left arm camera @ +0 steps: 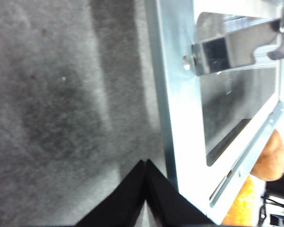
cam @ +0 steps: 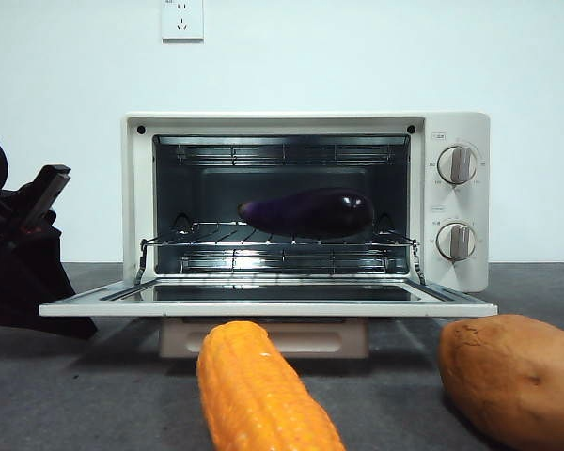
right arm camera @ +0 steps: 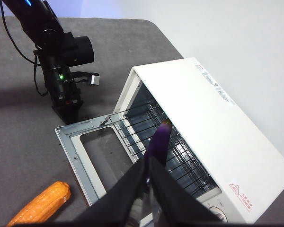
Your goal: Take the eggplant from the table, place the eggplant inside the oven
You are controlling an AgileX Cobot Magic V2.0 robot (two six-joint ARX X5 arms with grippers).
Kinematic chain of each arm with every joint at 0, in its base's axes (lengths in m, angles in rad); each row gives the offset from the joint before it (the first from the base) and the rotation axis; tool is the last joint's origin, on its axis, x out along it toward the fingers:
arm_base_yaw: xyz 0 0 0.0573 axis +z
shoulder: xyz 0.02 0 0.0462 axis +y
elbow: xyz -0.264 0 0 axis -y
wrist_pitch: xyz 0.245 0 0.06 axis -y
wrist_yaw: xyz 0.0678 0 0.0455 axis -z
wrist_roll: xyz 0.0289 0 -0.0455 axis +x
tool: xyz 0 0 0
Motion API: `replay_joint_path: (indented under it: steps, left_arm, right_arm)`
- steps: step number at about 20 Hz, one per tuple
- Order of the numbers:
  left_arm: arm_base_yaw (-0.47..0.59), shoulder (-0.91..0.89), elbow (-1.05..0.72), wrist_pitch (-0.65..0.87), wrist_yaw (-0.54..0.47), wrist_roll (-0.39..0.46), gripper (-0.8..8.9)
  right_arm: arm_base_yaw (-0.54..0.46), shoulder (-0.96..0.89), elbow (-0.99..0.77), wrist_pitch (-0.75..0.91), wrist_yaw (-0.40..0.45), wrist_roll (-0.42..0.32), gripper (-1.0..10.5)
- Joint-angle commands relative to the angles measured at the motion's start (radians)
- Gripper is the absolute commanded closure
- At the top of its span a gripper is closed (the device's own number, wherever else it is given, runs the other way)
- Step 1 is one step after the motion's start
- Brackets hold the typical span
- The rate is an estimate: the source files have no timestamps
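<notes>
The dark purple eggplant [cam: 310, 211] lies on the wire rack inside the cream oven [cam: 305, 123], whose door [cam: 263, 306] hangs open and flat. From high above the oven [right arm camera: 203, 118], my right gripper [right arm camera: 148, 161] looks down with its jaws shut and empty, and the eggplant [right arm camera: 159, 139] shows just past their tips on the rack. My left gripper [left arm camera: 146, 164] is shut and empty, low over the table [left arm camera: 61, 94] beside the open door's metal edge [left arm camera: 180, 118]. In the front view that arm [cam: 33, 211] is the dark shape left of the oven.
An orange-yellow corn cob [cam: 258, 395] lies in front of the oven door, with a brown-orange sweet potato [cam: 517, 371] to its right. The left arm [right arm camera: 66, 80] stands close to the door's left corner. A wall socket [cam: 181, 19] is on the white wall behind.
</notes>
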Motion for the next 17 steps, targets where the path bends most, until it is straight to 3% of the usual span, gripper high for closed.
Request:
replay_joint_path:
  steps: [1, 6, 12, 17]
  left_arm:
    - [-0.006, 0.022, 0.004, 0.010, 0.092, 0.023, 8.08]
    - [0.035, 0.022, 0.056, -0.060, 0.247, 0.012, 8.07]
    - [0.068, 0.014, 0.247, -0.166, 0.255, 0.011, 8.07]
    - [0.076, 0.014, 0.505, -0.190, 0.245, -0.021, 8.07]
  right_arm:
    - [0.016, 0.008, 0.016, 0.006, 0.003, 0.018, 9.4]
    - [0.016, 0.008, 0.016, -0.009, 0.003, 0.026, 9.4]
    - [0.016, 0.008, 0.016, -0.045, 0.003, 0.045, 9.4]
    - [0.016, 0.008, 0.014, -0.076, -0.006, 0.072, 9.4]
